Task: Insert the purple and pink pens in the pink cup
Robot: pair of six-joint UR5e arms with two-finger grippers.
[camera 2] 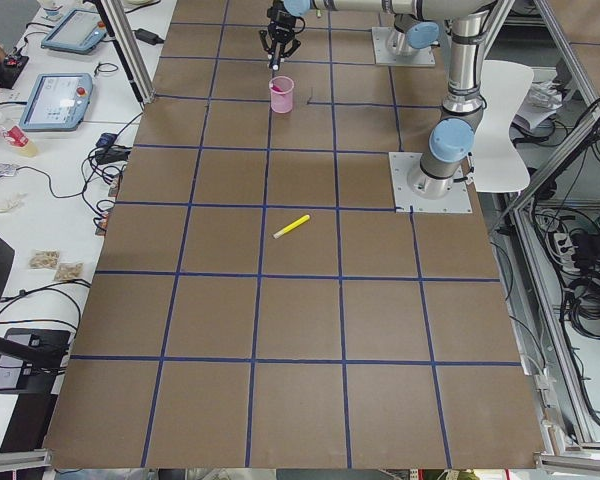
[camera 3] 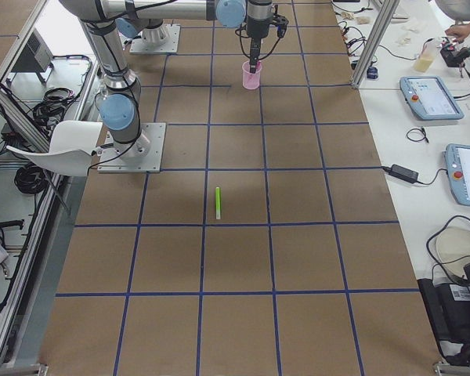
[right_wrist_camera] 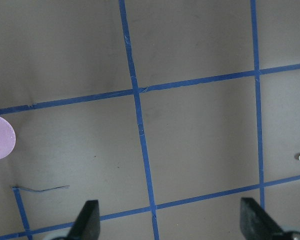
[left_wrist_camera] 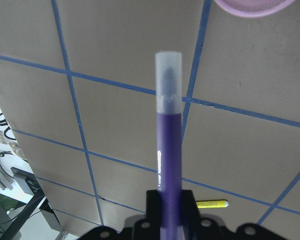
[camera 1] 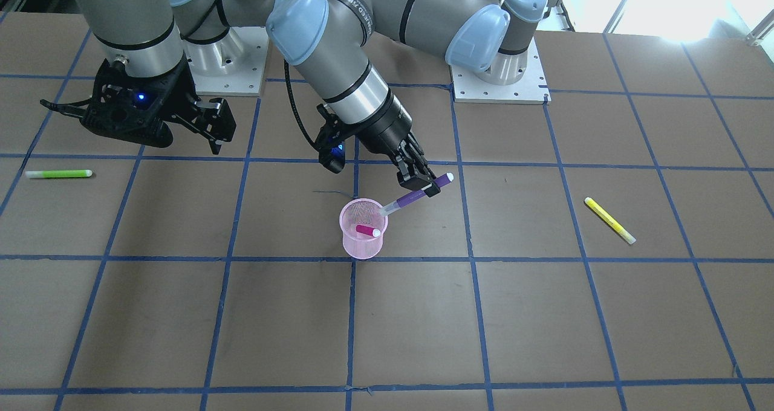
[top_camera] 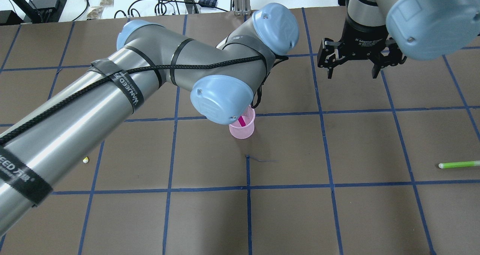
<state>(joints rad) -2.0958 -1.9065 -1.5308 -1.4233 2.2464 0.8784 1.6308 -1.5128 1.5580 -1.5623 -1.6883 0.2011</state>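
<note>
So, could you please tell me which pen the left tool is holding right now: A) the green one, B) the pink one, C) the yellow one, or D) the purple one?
D: the left tool is shut on the purple pen, angled toward the pink cup, where the pink pen already sits.

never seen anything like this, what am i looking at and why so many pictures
Two grey robot arms stand at a brown table taped into blue squares. Six cameras catch one moment: one faces the robot, one looks over its shoulders, two watch from the table's ends, one rides each wrist. The left gripper is shut on a purple pen, tilted toward a pink mesh cup that already holds a pink pen. The right gripper hangs open and empty. A green pen and a yellow pen lie flat on the table.
</note>
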